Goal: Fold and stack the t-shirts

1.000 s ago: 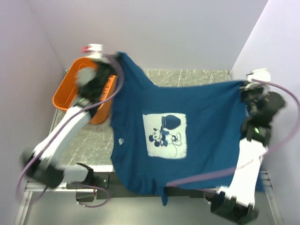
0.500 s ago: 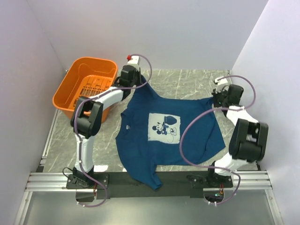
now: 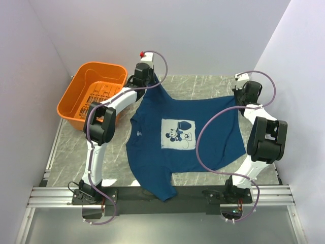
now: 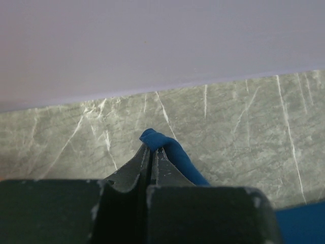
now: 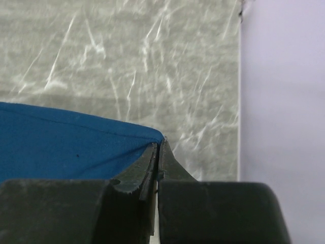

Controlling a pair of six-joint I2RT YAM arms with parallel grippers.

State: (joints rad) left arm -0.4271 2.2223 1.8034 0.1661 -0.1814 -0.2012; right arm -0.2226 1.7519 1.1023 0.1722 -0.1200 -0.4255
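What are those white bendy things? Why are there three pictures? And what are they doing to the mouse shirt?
Those are two robot arms, bolted at the near edge of a table. The big picture looks down from above. The other two come from small cameras on each arm's wrist. A blue t-shirt with a cartoon mouse is spread on the table, picture side up. An orange basket sits at the left. The left gripper and the right gripper are both shut, each pinching a far corner of the shirt.

One navy t-shirt [image 3: 152,162]; one orange basket [image 3: 96,92]; one marble counter [image 3: 203,86]; two arms: left arm [image 3: 114,104], right arm [image 3: 266,140]; two tools: left tool [image 4: 152,151], right tool [image 5: 158,148]
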